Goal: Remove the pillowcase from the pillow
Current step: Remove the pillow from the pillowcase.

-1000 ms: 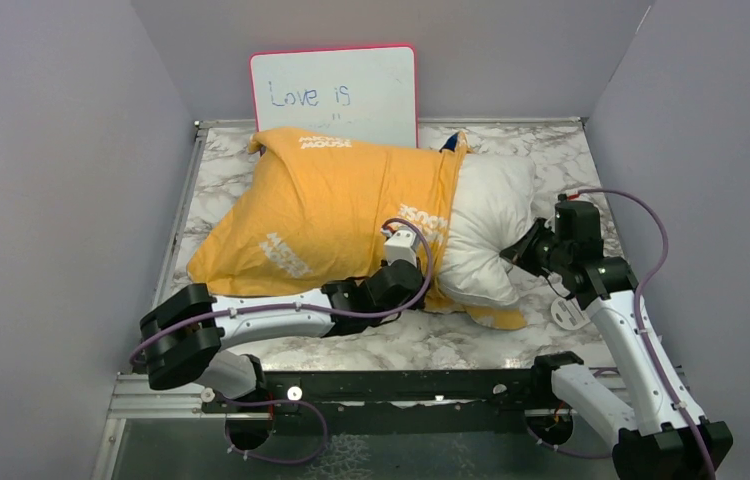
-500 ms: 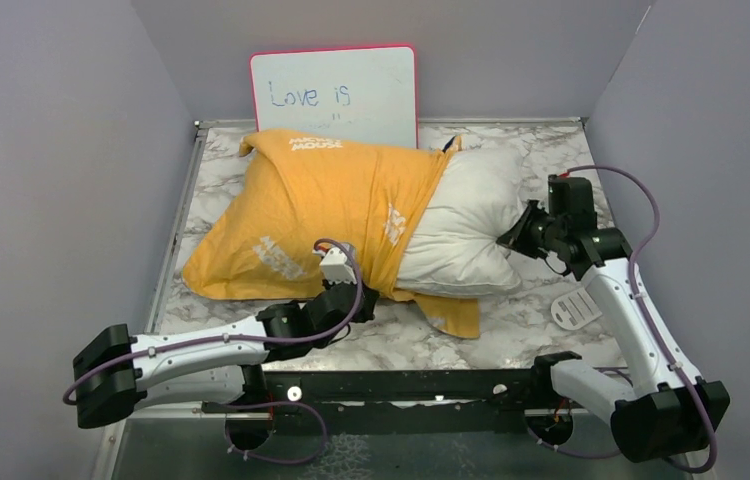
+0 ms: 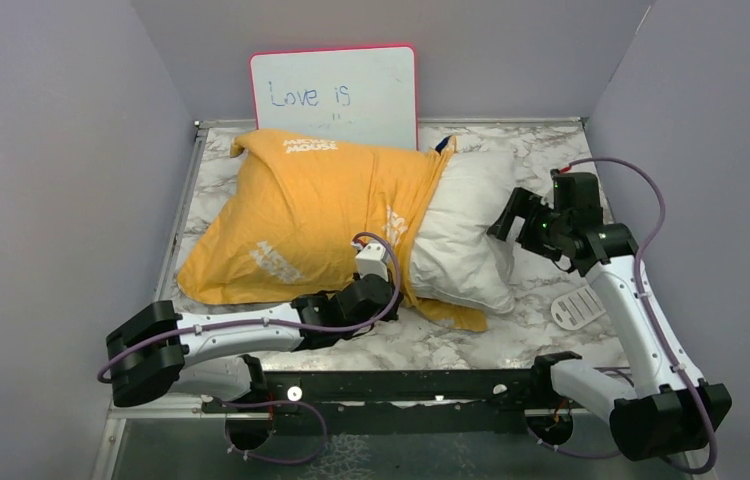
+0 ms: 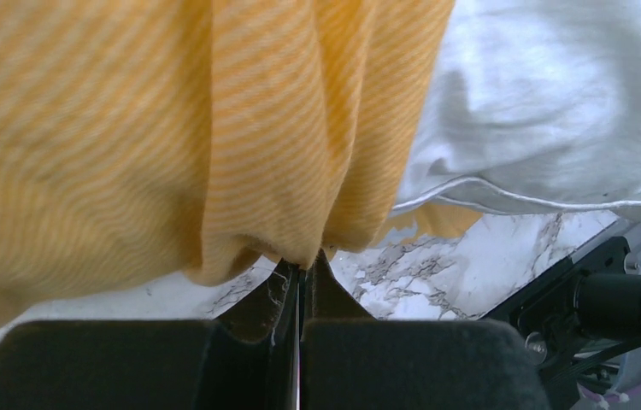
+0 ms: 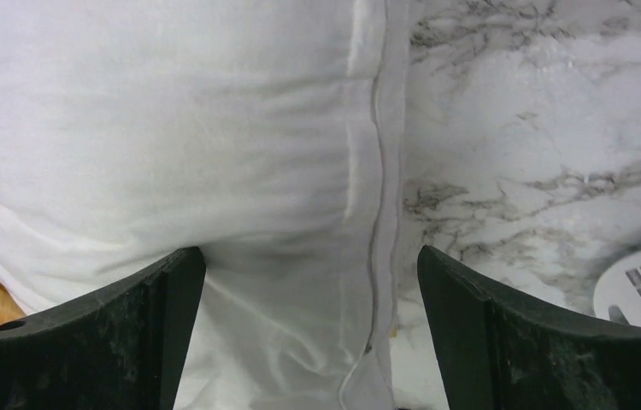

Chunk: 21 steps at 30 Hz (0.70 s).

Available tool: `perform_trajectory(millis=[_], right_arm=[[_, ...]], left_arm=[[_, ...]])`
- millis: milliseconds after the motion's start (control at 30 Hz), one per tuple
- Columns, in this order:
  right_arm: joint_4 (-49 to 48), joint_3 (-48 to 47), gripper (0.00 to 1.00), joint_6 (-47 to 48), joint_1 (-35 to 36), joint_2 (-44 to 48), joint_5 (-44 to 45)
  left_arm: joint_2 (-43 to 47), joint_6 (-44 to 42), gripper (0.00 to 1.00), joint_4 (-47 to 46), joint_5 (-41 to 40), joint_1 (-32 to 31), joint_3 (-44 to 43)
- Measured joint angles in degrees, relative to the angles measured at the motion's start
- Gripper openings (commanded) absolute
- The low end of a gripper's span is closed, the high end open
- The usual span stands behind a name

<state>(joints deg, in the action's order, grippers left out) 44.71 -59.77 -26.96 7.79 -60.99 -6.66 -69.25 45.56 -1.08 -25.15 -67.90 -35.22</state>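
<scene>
**A:** Where's the case rn?

**B:** The pillowcase (image 3: 301, 220) is yellow side up on the table (image 3: 451, 345). It covers most of the pillow (image 3: 466, 230), left end to past the middle. The bare white end sticks out to the right, w/ the hem bunched across it.

**A:** Grippers?

**B:** Left gripper (image 4: 300, 273) has its jaws pressed together, pinching a fold of hem at the near side. Right gripper (image 5: 304, 265) has its jaws wide apart, straddling the pillow's seamed right end and gripping nothing.

**A:** Risks?

**B:** Biggest imo: if left pulls w/ nothing anchoring the pillow, the whole bundle slides left and the case doesn't peel off. Also the pinch looks thin, just a small fold at the tips, so it could slip out under load. And if right closes shallow it prob catches only the seam edge and loses it.

**A:** Room to move?

**B:**
- **Left:** the case's corner sits near the table's left edge and the wall, so little travel that way.
- **Near-left:** more bare marble there.
- **Back:** the whiteboard (image 3: 333, 95) stands just behind the case. Can't tell if they touch, but a backward drag may knock it.
- **Right:** a white disc (image 3: 578, 305) lies by the right arm, apart from the pillow.
- **Near edge:** the black rail (image 3: 401, 385) runs close below the left gripper, so a low pull could snag fabric on it.
</scene>
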Motion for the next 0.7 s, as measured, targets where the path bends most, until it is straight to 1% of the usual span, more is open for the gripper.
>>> perform_trajectory(millis=[100, 167, 267, 300, 367, 400, 467, 500, 533, 567, 600, 633, 700], right_arm=[[2.5, 1.0, 0.99, -1.1, 0.0, 2.5, 0.5], [2.5, 4.2, 1.00, -2.0, -0.1, 5.8, -2.0], [0.5, 12.3, 1.00, -3.3, -0.2, 13.3, -10.1], [-1.2, 15.5, 0.97, -3.9, -0.2, 15.4, -14.3], [-4.5, 19.7, 0.80, -5.3, -0.2, 16.7, -20.3], [-7.2, 22.0, 0.72, -6.3, -0.2, 15.9, -23.9], [-10.3, 24.4, 0.57, -7.3, -0.3, 13.0, -27.5], [-10.9, 24.8, 0.48, -7.9, -0.3, 11.1, -27.8], [-11.1, 24.7, 0.35, -8.4, -0.3, 9.7, -27.3], [-11.1, 24.4, 0.19, -8.9, -0.3, 8.8, -26.2], [-10.9, 23.5, 0.13, -9.0, -0.3, 8.3, -23.9], [-10.5, 22.3, 0.10, -8.9, -0.3, 8.1, -21.7], [-10.2, 18.5, 0.02, -9.9, 0.2, 7.8, -13.9]], left_arm=[[-1.2, -0.6, 0.00, -0.8, 1.3, 0.0, -0.7], [-1.5, -0.8, 0.00, -1.1, 1.8, 0.0, -0.7], [-1.5, -0.9, 0.00, -1.2, 2.1, 0.0, -0.7], [-1.5, -1.0, 0.00, -1.2, 2.2, 0.0, -0.7], [-1.5, -1.2, 0.00, -1.2, 2.3, 0.0, -0.7], [-1.5, -1.3, 0.00, -1.2, 2.3, 0.0, -0.7], [-1.5, -1.7, 0.00, -0.7, 2.4, 0.0, -1.0], [-1.5, -1.9, 0.00, -0.4, 2.5, 0.0, -1.1], [-1.4, -2.0, 0.00, 0.1, 2.5, 0.0, -1.4], [-1.5, -2.1, 0.00, 0.5, 2.5, 0.0, -1.7], [-1.4, -2.1, 0.00, 1.2, 2.4, 0.0, -1.9], [-1.3, -2.1, 0.00, 2.0, 2.4, 0.0, -2.2], [-0.9, -1.9, 0.00, 4.1, 1.6, 0.0, -2.6]])
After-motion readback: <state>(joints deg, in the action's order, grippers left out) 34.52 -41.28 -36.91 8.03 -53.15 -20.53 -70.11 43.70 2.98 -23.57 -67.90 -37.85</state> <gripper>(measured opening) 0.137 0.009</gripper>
